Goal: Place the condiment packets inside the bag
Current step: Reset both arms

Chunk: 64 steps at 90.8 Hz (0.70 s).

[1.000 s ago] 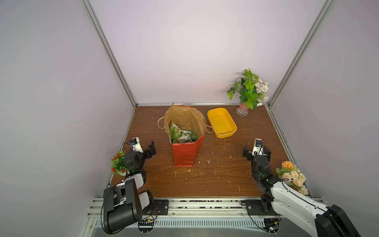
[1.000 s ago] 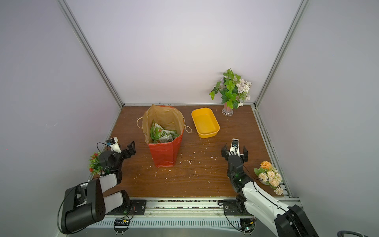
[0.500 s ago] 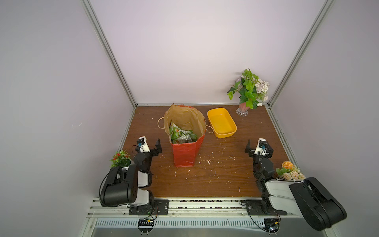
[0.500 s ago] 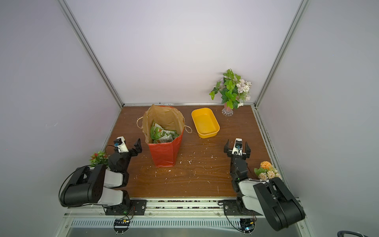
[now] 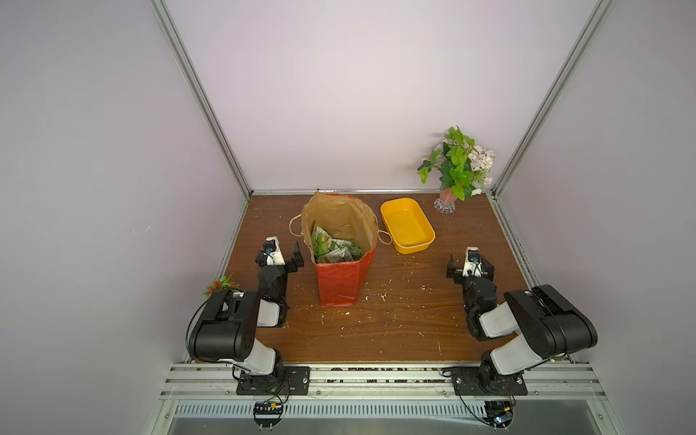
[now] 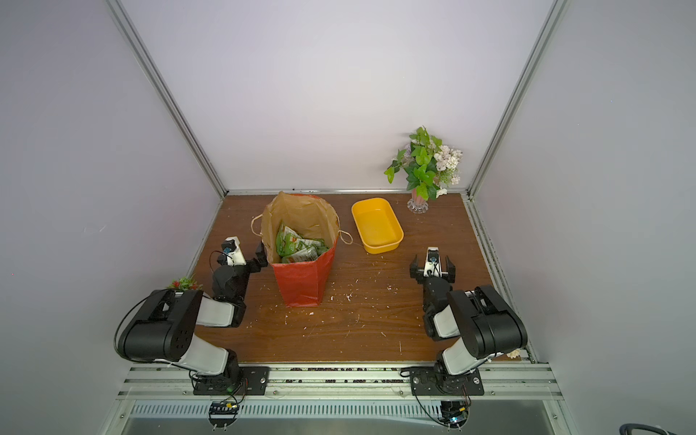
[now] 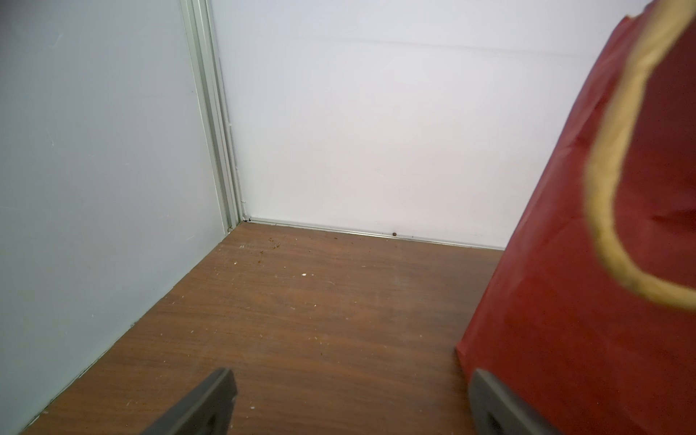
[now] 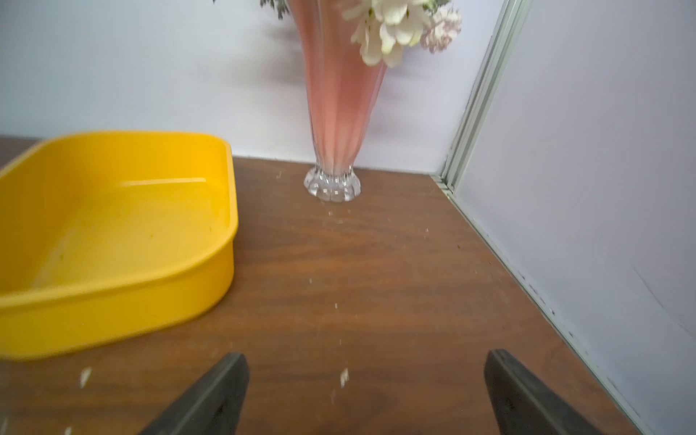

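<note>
Standing upright just below the middle of the frame in both top views, the bag (image 5: pixel 341 280) turns its creased red outside toward the lower edge and shows its brown inside through the open mouth. The condiment packets (image 5: pixel 333 248), mostly green, lie heaped down inside it against the wall nearer the lower edge. A cord handle (image 5: pixel 292 226) loops out on the bag's left side, and another on its right.

The left gripper (image 5: pixel 280 260) sits low over the counter (image 5: pixel 395 324) just left of the bag. Its jaws are spread wide with nothing between them. In the left wrist view one finger (image 7: pixel 497 403) lies right up against the bag's red wall, but it cannot be told whether they touch.

The right gripper (image 5: pixel 470 265) sits at the right of the frame, well apart from the bag. It is below and to the right of the yellow tub (image 5: pixel 414 246). Its jaws also gape fully, holding nothing, with bare wood between them in the right wrist view.

The tub stands just right of the bag. A pink vase (image 5: pixel 448 197) of flowers stands in the upper right corner of the counter. A small plant (image 5: pixel 219 285) with red blooms peeks out at the left edge behind the left arm. Pale flecks (image 5: pixel 383 297) are scattered over the wood below the bag.
</note>
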Available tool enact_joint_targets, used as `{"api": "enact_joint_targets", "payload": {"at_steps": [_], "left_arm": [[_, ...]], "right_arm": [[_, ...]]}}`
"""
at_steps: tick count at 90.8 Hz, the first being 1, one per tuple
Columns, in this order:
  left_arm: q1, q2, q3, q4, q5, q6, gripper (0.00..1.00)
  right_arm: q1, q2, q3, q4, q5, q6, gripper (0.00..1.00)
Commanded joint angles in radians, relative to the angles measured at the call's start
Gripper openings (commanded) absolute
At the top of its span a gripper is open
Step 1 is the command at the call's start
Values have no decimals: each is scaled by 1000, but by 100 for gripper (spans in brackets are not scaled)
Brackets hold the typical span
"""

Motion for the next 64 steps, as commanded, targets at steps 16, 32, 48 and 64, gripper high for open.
{"api": "enact_joint_targets", "payload": {"at_steps": [16, 32, 48, 64], "left_arm": [[-12, 1, -4, -68, -24, 15, 100], [-12, -2, -3, -69, -24, 16, 100], [-12, -1, -4, -68, -23, 15, 100], [-13, -1, -3, -68, -23, 15, 100]], "right_arm": [[-52, -20, 23, -78, -102, 73, 100], [-52, -20, 22, -77, -102, 73, 100], [-52, -20, 22, -77, -103, 73, 100], [-52, -20, 22, -77, -102, 72, 100]]}}
